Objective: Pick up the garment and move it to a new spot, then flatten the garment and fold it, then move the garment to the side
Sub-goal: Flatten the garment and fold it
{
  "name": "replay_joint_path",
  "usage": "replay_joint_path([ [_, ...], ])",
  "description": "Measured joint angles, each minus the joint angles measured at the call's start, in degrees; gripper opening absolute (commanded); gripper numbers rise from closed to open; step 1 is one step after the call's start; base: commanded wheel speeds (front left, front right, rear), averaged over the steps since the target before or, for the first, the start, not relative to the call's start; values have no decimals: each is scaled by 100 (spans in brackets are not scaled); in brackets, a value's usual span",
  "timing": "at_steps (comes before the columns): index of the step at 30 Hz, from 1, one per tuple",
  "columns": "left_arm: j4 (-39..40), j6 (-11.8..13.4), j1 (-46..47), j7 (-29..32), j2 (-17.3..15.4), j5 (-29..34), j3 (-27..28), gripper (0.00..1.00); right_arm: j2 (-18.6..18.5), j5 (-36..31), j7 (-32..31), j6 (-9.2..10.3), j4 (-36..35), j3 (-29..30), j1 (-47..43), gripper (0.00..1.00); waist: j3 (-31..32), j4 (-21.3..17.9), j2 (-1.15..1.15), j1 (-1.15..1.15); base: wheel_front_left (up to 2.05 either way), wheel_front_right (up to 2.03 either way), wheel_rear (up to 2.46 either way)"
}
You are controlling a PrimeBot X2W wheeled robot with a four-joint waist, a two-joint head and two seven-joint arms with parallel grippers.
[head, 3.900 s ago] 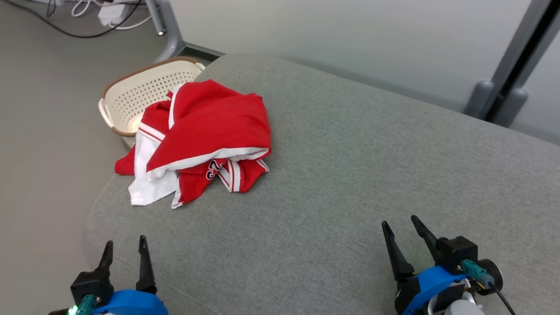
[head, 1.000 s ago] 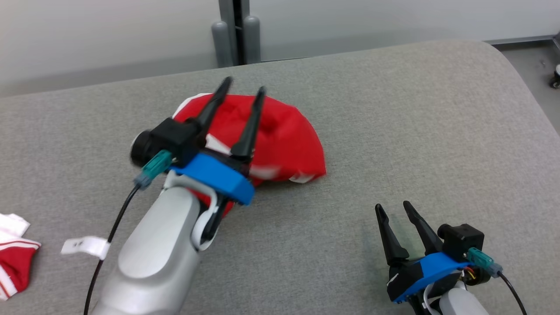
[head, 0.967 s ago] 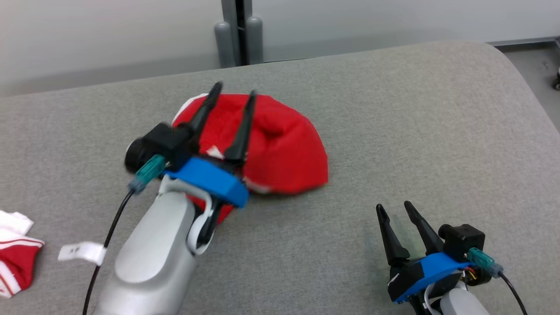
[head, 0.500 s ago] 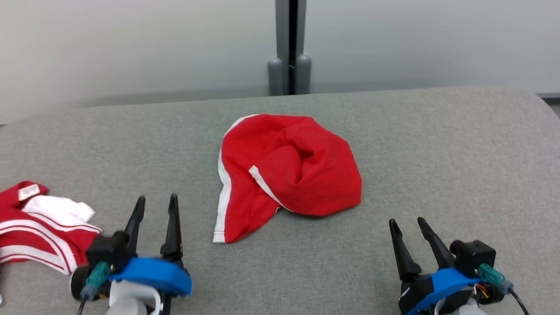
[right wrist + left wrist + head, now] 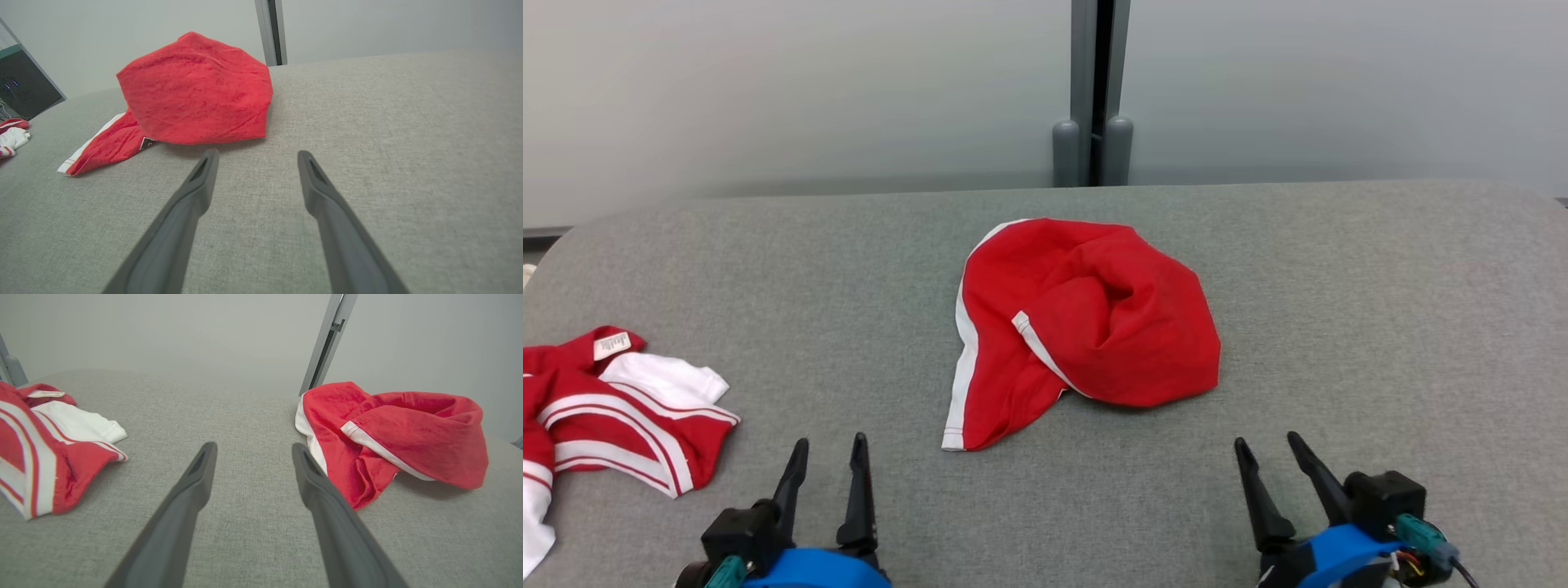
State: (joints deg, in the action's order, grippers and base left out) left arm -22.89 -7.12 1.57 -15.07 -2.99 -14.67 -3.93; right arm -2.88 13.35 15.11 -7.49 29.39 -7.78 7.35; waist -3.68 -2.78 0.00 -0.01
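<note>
Garment [image 5: 1086, 318]: red with white trim, crumpled mid-cushion [image 5: 1380, 310], bare space all round, likely for flattening.
Left gripper [image 5: 831, 441]: fingers parted, empty, nearer than the garment, to its left.
Right gripper [image 5: 1266, 439]: fingers parted, empty, to its right.
Other clothes [image 5: 621, 416]: well apart, far left.

Crumpled red garment [image 5: 1086, 322] with white trim, bunched mid-surface on the grey cushion [image 5: 1339, 310].

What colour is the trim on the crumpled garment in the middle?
White, against plain red fabric; the head view shows the garment and its trim best.
</note>
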Motion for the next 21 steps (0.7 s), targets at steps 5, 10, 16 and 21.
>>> replay_joint_path([
  [5, 18, -9, 165, 1, 8, -75, -135, 100, 0, -73, 0, 0, -82, -482, 226, 100, -140, 123, 0, 0, 0, 0, 0],
  [10, -42, -30, 410, 0, 10, -255, -439, 100, 1, -100, 0, 0, 132, -1570, 1108, 100, -435, 488, 0, 1, 0, 0, 0],
  [16, -142, -31, 578, 1, 7, -357, -636, 100, 11, 116, 0, 0, 873, -2664, 2097, 100, -727, 1010, 0, 2, 0, 0, 0],
  [21, -178, -31, 662, 1, 3, -413, -712, 100, 14, 339, -57, 0, 1835, -3171, 2619, 100, -947, 1441, 0, 2, 0, 0, 0],
])
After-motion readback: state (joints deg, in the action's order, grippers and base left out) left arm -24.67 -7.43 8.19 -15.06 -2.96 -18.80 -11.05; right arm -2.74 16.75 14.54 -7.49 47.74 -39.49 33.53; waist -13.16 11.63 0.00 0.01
